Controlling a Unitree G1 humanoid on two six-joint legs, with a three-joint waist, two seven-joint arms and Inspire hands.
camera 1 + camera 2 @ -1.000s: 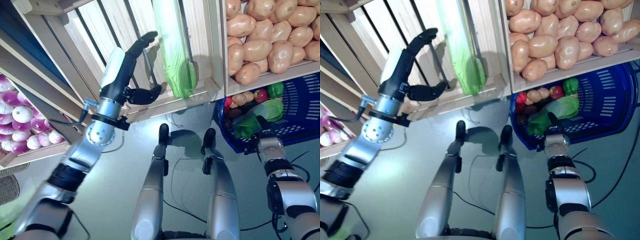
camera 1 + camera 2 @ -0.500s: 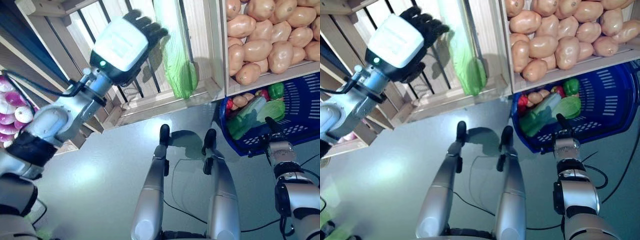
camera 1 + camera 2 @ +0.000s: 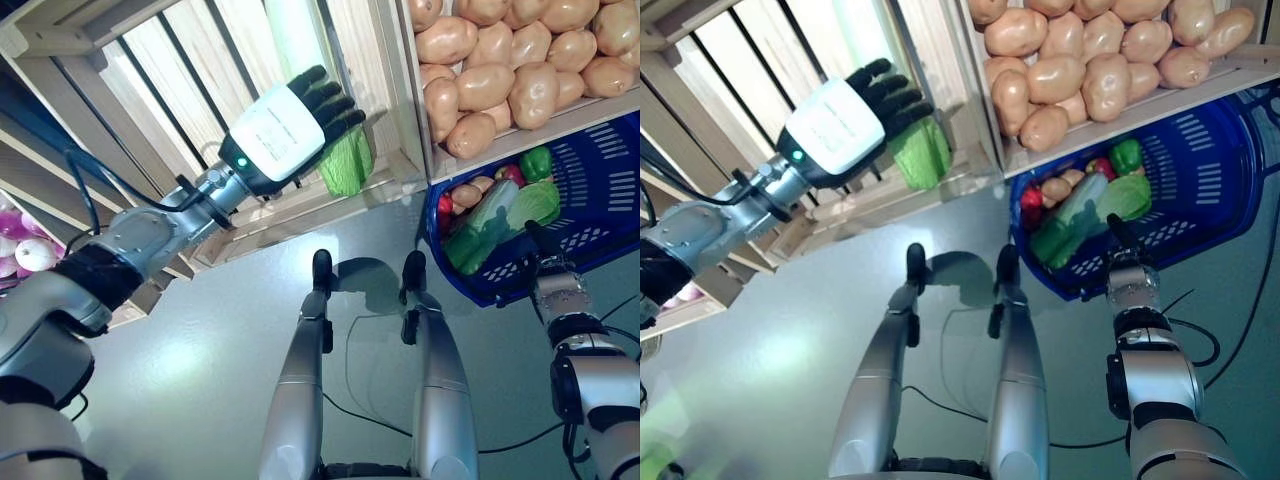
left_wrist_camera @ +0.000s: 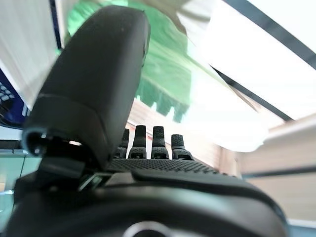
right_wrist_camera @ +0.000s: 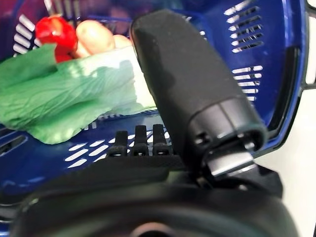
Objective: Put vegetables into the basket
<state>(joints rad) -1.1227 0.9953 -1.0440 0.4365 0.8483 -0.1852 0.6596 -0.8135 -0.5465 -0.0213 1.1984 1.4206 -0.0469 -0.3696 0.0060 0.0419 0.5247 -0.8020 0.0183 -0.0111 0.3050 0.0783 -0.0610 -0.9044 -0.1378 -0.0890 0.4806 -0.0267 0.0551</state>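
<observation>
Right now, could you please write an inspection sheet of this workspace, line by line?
Surface: grey floor.
Job's things: blue basket holds leafy greens, potatoes, a red piece and a green pepper; one long cabbage lies in the wooden crate.
Clutter: potatoes in the next crate; purple-white turnips at far left.
Hands: left hand reaches at the cabbage, fingers straight; right hand at the basket, grip unclear.
Cables: thin black ones on the floor around the robot's legs, one along the left arm.
Surroundings: nothing seen.

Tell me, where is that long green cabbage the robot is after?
The napa cabbage lies in the slatted wooden crate, in the head views left of the potatoes, its leafy end just beyond the left robot hand.
</observation>
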